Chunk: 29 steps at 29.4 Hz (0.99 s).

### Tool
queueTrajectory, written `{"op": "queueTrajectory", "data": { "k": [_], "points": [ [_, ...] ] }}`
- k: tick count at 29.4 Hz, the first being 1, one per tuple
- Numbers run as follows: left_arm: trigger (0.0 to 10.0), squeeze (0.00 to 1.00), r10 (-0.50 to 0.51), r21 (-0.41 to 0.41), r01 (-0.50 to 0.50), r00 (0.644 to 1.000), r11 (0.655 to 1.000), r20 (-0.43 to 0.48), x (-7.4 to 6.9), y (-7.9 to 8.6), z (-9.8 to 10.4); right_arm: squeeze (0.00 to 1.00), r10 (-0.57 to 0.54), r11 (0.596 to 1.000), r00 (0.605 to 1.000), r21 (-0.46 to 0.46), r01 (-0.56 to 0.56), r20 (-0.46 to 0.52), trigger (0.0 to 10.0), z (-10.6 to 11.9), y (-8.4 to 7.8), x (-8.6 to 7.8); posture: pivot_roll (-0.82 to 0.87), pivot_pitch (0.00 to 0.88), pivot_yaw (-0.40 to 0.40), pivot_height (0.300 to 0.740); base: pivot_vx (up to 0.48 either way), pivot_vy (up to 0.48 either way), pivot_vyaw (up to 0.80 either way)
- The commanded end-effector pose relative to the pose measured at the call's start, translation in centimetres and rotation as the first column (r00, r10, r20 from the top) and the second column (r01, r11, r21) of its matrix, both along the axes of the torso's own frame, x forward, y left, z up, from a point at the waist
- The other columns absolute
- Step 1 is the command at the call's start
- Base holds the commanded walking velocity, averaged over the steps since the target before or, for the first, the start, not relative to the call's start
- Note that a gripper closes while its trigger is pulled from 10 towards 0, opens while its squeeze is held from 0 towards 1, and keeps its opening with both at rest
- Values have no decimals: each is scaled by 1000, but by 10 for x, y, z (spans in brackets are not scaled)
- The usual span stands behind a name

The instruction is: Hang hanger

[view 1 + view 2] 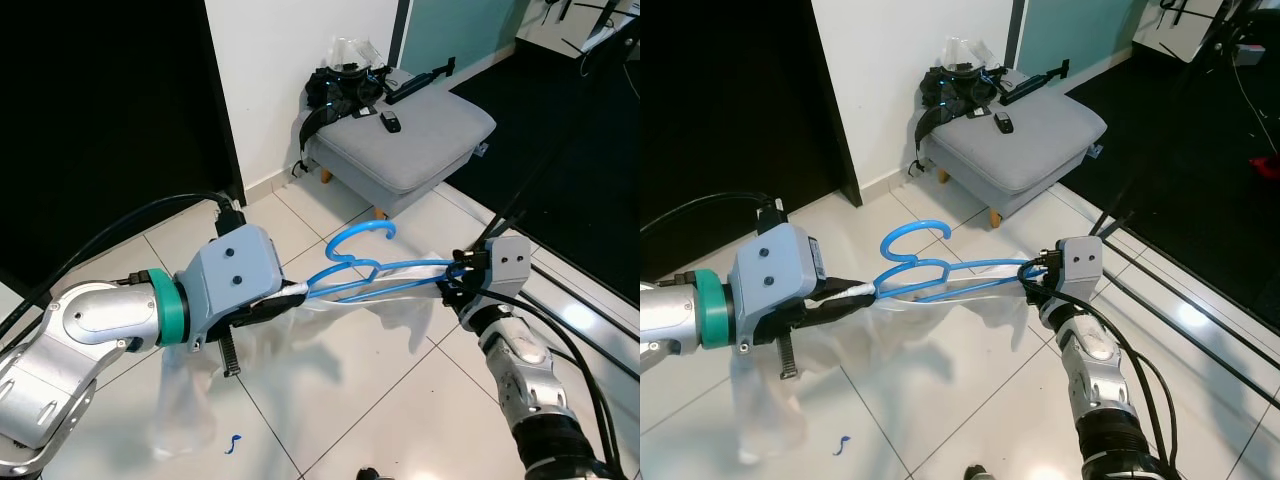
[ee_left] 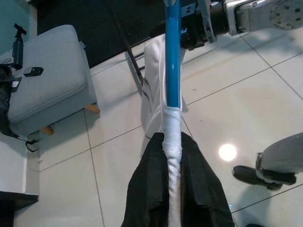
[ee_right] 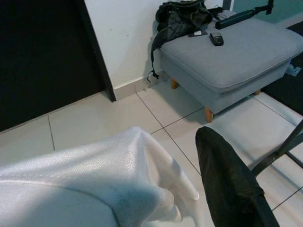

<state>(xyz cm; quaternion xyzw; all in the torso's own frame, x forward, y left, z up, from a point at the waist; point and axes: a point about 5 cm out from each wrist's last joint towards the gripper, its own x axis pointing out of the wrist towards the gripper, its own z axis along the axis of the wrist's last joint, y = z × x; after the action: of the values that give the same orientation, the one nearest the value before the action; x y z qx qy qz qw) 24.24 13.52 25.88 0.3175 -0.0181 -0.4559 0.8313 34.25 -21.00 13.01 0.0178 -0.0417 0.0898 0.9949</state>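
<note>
Blue hanger (image 1: pixel 360 268) is held level by the left gripper only above the tiled floor (image 1: pixel 350 400), hook pointing up toward the grey footstool (image 1: pixel 410 140), white garment (image 1: pixel 250 350) threaded on it and sagging down toward the tiles. Left gripper (image 1: pixel 290 300) is closed on one hanger end, pinching the fabric bunched over that arm of the hanger; the left wrist view shows the black fingers (image 2: pixel 199 189) clamped either side of the cloth-wrapped bar. Right gripper (image 1: pixel 458 277) is at the other end of the hanger, jaws look apart there, with the garment over one finger, though the right wrist view mostly gives me white cloth and one black finger (image 3: pixel 232 184), so the exact gap is hard to judge. Risks as I see them: the left grip is on cloth over plastic, not bare plastic, so the bar could slide or rotate inside the sleeve and tip the hook off vertical. Garment hangs low, looks close to the floor; if the robot walks, it could drag or get stepped on and pull off the hanger. Right gripper in the garment means any mismatch in arm motion could tug or twist the hanger. No rail or rod that I can make out here, so a carry seems likely first. Black bag (image 1: pixel 340 90) and clutter on the footstool are well apart, not in the way.
</note>
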Motion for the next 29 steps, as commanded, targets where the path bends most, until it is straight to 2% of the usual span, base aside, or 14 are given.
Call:
{"op": "queueTrajectory", "data": {
  "k": [1, 6, 9, 15, 19, 22, 24, 29],
  "points": [
    [10000, 0, 17, 29, -17, 1000, 999, 16, 1, 2, -3, 0, 5, 1000, 1000, 22, -5, -15, 10000, -4, -2, -3, -31, 122, 95, 740, 0, 0, 0],
    [10000, 0, 43, 90, -47, 998, 995, 48, 6, 5, -8, 0, 65, 998, 998, 22, -65, 3, 10000, 2, 3, -5, -39, 121, 95, 740, 0, 0, 0],
    [10000, 0, 42, 173, -55, 996, 983, 76, 7, 9, -15, 0, 94, 995, 995, 13, -94, 21, 10000, 8, 5, -6, -43, 121, 96, 740, 0, 0, 0],
    [10000, 0, 26, 196, -41, 997, 980, 76, 7, 10, -16, 0, 138, 990, 989, -9, -138, 47, 10000, 16, 11, -5, -44, 121, 95, 740, 0, 0, 0],
    [10000, 0, 14, 164, -23, 998, 986, 57, 5, 8, -15, 0, 145, 989, 988, -23, -144, 45, 10000, 17, 11, -4, -44, 121, 94, 740, 0, 0, 0],
    [10000, 0, 35, 1, -35, 999, 999, 35, 7, 5, 0, 0, 158, 987, 987, -22, -158, 16, 10000, 10, 13, -6, -39, 124, 90, 740, 0, 0, 0],
    [10000, 0, 32, -19, -31, 999, 999, 32, 7, 5, 2, 0, 160, 987, 987, -21, -159, 11, 10000, 9, 13, -7, -38, 125, 90, 740, 0, 0, 0],
    [10000, 0, -34, 18, 33, 999, 999, 22, -1, 6, -1, 0, 160, 987, 987, -18, -160, 7, 10000, 9, 14, -7, -37, 127, 91, 740, 0, 0, 0]
  ]
}}
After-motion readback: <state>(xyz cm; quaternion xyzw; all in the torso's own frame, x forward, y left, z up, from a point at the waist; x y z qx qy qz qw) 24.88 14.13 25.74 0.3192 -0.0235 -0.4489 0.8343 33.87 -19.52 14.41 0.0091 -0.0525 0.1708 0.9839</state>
